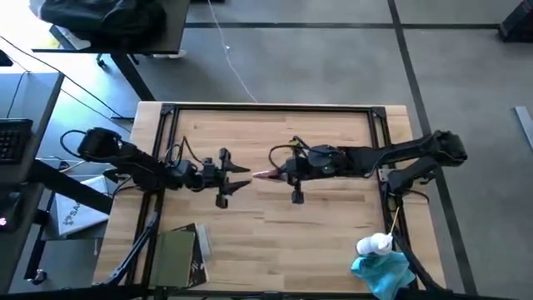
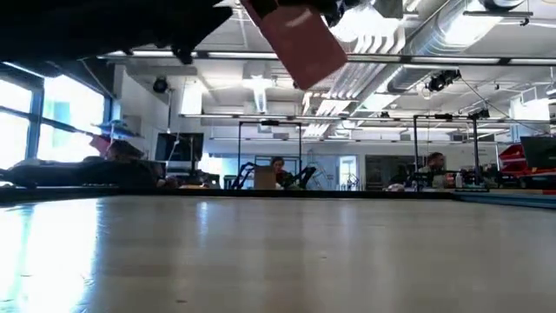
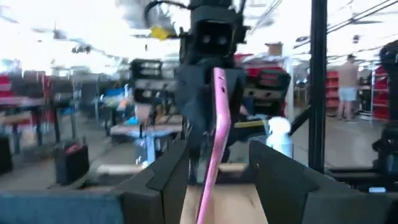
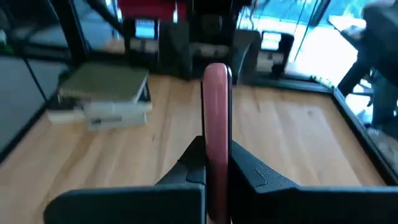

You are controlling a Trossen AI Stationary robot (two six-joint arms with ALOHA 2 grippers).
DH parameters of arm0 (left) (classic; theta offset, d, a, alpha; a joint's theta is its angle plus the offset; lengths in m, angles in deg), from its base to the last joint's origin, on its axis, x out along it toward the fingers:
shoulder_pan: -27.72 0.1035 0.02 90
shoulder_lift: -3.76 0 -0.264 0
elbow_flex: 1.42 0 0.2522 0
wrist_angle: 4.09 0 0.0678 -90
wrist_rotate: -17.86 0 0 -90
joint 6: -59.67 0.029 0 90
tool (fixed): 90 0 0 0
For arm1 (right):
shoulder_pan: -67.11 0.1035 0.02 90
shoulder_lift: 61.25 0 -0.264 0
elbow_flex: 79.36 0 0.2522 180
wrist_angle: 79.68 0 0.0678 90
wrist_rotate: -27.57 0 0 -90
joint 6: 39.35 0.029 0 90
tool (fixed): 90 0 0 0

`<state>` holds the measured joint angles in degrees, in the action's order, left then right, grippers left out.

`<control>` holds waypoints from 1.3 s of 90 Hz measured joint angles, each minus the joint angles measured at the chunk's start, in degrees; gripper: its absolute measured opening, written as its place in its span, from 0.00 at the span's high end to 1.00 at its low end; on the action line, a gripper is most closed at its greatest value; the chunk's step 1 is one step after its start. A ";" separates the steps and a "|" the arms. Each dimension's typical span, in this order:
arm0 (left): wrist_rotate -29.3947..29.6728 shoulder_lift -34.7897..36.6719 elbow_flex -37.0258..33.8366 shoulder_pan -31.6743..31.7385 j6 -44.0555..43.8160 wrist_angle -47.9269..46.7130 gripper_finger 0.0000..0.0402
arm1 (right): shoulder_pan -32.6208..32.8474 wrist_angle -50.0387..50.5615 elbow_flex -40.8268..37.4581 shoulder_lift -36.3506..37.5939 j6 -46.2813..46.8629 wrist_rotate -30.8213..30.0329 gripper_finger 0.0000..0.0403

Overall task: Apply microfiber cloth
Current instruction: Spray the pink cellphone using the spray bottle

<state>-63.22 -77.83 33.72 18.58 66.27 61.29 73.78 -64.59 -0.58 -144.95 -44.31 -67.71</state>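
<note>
1. The two arms meet over the middle of the table [image 1: 275,233], the left tool [image 1: 241,177] facing the right tool [image 1: 279,173].
2. A pink phone [image 1: 265,175] sits between them, clamped in the right tool, above the tabletop.
3. The microfiber cloth [image 1: 381,271] lies at the table's near right corner, a bottle [image 1: 375,244] touching it.
4. A stack of books rests near the near left edge.
</note>
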 joint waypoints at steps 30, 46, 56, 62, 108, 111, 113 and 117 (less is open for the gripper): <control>-6.26 -5.55 9.19 2.49 2.49 3.27 0.63 | -1.03 -5.32 0.02 -0.02 0.03 0.31 1.00; -5.79 -5.88 9.60 2.92 2.05 7.09 0.63 | -1.37 -6.33 0.03 -0.02 -0.25 0.28 1.00; -4.16 -5.89 9.70 3.23 1.96 7.25 0.63 | -1.59 -7.07 0.04 -0.02 -0.45 0.20 1.00; -3.34 -6.25 10.46 3.47 1.56 6.86 0.63 | -1.61 -8.20 0.04 -0.02 -0.79 0.20 1.00; -2.67 -9.96 13.65 3.55 2.51 8.05 0.74 | -2.05 -7.77 0.06 -0.02 -1.32 -0.59 1.00; -2.38 -9.96 13.65 3.55 2.64 8.03 0.76 | -2.13 -7.68 0.06 -0.02 -1.32 -0.59 1.00; -2.23 -9.96 13.65 3.55 2.79 7.95 0.77 | -2.15 -7.61 0.06 -0.02 -1.31 -0.59 1.00; -2.07 -9.96 13.65 3.55 3.03 7.82 0.80 | -2.20 -7.58 0.06 -0.02 -1.30 -0.53 1.00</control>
<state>-65.29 -87.79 47.37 22.13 69.30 69.11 71.58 -72.17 -0.52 -144.98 -45.61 -68.24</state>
